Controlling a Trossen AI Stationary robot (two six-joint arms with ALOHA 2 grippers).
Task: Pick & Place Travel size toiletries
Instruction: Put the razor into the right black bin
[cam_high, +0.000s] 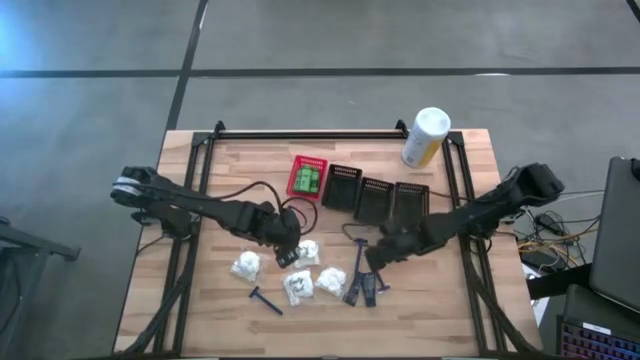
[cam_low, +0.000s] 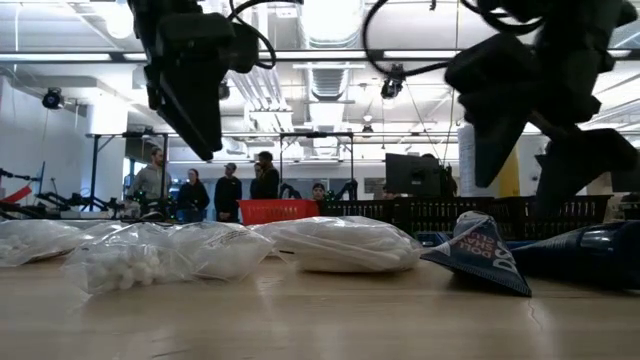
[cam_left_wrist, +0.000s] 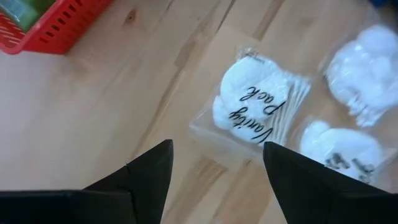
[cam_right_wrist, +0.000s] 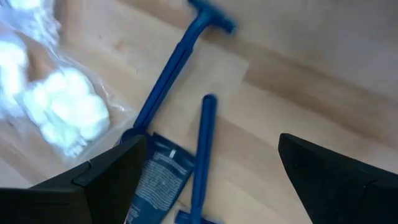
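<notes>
Pale wood planks are forming the table (cam_high: 200, 190) under both of my arms. My left gripper (cam_high: 288, 252) is hovering over the middle of the table, just above the cluster of white pouches. Its fingers (cam_left_wrist: 149, 174) are standing apart and empty, framing the nearest pouch (cam_left_wrist: 258, 106), which is lying flat and carrying black script lettering. Two more pouches (cam_left_wrist: 364, 68) are lying beside it, touching or nearly so; I cannot tell which.

From above I am seeing four white pouches: one (cam_high: 246, 265) nearest the left arm, one (cam_high: 309, 251) right by the left gripper, and two (cam_high: 298, 288) nearer the front edge. A dark blue razor (cam_high: 266, 300) is lying alone in front of them.

My right gripper (cam_high: 377, 262) is hovering over a heap of dark blue items (cam_high: 363, 288). Its fingers (cam_right_wrist: 112, 180) are spread wide and gripping nothing. Below them two blue razors (cam_right_wrist: 177, 59) are lying on the wood, one beside the other, next to a dark blue printed packet (cam_right_wrist: 155, 180) and a white pouch (cam_right_wrist: 62, 112).

At the back a red basket (cam_high: 308, 177) is holding green packets (cam_high: 305, 181); three black baskets (cam_high: 375, 198) are lining up beside it, and a white-and-yellow canister (cam_high: 425, 137) is standing near the back right corner. People (cam_low: 210, 190) are standing in the room behind.
</notes>
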